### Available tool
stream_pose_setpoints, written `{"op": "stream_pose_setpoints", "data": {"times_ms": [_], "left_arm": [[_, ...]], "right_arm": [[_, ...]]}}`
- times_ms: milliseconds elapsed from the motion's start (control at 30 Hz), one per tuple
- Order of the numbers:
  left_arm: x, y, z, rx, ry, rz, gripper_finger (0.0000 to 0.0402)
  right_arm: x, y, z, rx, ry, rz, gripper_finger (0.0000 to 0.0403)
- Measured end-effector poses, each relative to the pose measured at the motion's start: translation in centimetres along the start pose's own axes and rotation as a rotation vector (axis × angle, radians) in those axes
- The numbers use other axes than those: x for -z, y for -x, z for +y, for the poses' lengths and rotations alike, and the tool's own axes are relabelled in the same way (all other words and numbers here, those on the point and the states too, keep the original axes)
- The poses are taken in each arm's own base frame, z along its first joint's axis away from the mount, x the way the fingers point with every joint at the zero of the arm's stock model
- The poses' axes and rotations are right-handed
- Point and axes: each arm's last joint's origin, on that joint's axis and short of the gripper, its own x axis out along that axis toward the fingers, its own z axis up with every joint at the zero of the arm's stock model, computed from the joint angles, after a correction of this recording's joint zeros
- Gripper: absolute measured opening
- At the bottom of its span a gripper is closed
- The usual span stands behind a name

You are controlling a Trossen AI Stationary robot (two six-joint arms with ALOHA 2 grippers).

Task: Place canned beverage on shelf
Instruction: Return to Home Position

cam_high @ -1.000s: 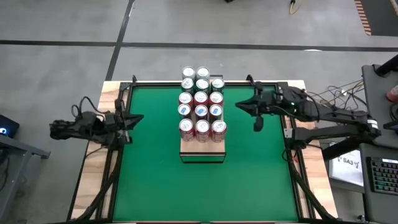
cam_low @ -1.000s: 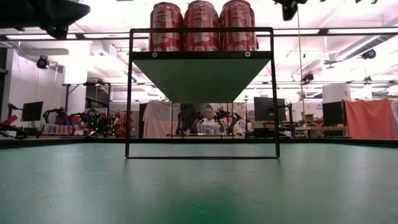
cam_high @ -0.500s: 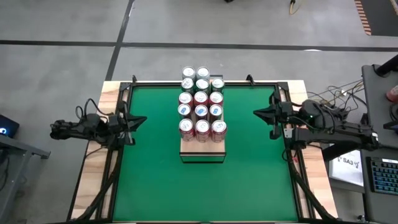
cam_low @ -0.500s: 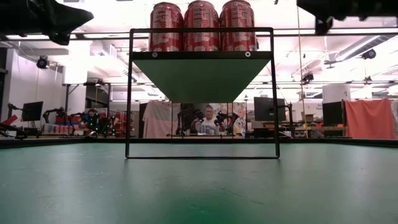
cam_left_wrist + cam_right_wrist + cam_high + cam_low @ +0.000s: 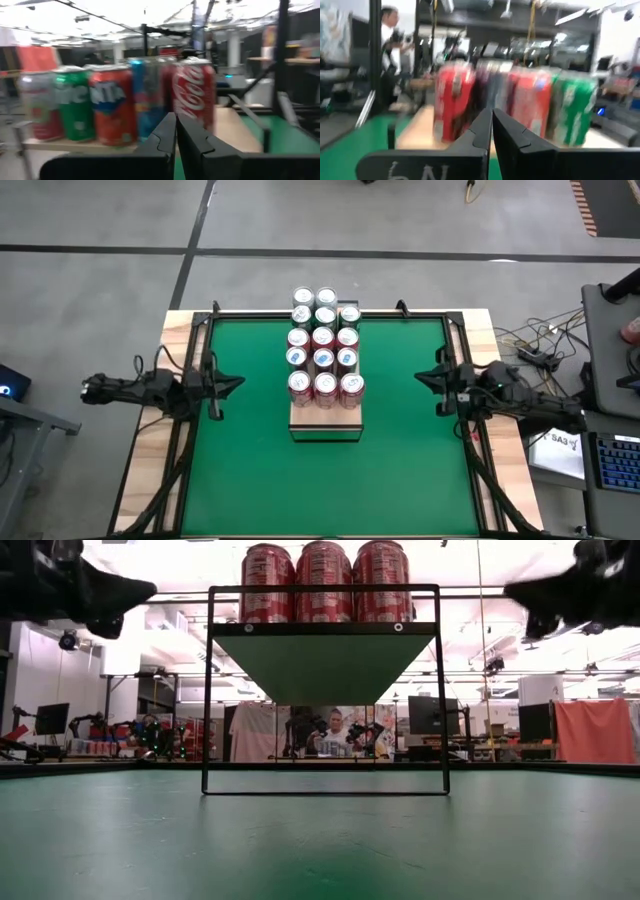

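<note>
The shelf (image 5: 325,421), a pale wooden board on a low dark frame (image 5: 325,690), stands mid-table on the green surface. Several beverage cans (image 5: 323,345) stand upright on it in three rows; the low view shows three red cans (image 5: 324,580) at its near end. My left gripper (image 5: 234,381) hangs shut at the table's left edge, pointing level at the shelf. My right gripper (image 5: 421,376) hangs shut at the right edge, also pointing at the shelf. Both are empty and well clear of the cans. Each wrist view shows shut fingers (image 5: 175,131) (image 5: 492,125) before the cans.
A pale wooden rim (image 5: 178,330) and dark rails (image 5: 460,430) border the green surface (image 5: 320,480), with open room near the front edge. A desk with a keyboard (image 5: 612,465) stands off to the right. A person (image 5: 335,735) sits in the room beyond.
My right gripper has drawn back from beside the shelf toward the table's right edge and sunk lower, staying shut. My left gripper has sunk a little at the left edge. The cans and shelf have not moved.
</note>
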Motion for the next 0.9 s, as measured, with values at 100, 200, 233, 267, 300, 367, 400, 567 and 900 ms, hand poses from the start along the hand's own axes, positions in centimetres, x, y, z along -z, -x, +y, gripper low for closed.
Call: {"op": "stream_pose_setpoints", "data": {"times_ms": [100, 200, 233, 267, 300, 367, 400, 567, 900], "left_arm": [[0.9, -0.1, -0.3, 0.062, 0.033, -0.017, 0.0], [1.7, -0.2, -0.5, 0.072, 0.063, -0.05, 0.0], [1.7, -0.2, -0.5, 0.075, 0.072, -0.05, 0.0], [1.7, -0.2, -0.5, 0.076, 0.083, -0.047, 0.0], [1.7, -0.3, -0.5, 0.077, 0.087, -0.044, 0.0], [1.8, -0.3, -0.5, 0.077, 0.081, -0.036, 0.0], [1.8, -0.3, -0.5, 0.077, 0.074, -0.033, 0.0], [2.0, -0.3, -0.5, 0.07, 0.057, -0.018, 0.0], [2.2, -0.3, -0.3, -0.015, 0.091, 0.005, 0.0]], "right_arm": [[1.3, -0.2, 0.1, -0.023, 0.005, 0.008, 0.0009], [1.9, -0.2, 0.2, -0.027, 0.005, 0.012, 0.0009], [2.0, -0.2, 0.2, -0.031, 0.003, 0.02, 0.0009], [2.0, -0.2, 0.2, -0.032, 0.004, 0.019, 0.0009], [2.0, -0.2, 0.2, -0.039, 0.01, 0.019, 0.0009], [2.1, -0.2, 0.2, -0.042, 0.026, 0.027, 0.0009], [2.3, -0.2, 0.2, -0.042, 0.026, 0.042, 0.0009], [3.1, -0.2, 0.2, -0.041, 0.003, 0.128, 0.0009], [3.5, -0.1, -0.5, 0.212, 0.0, 0.188, 0.0009]]}}
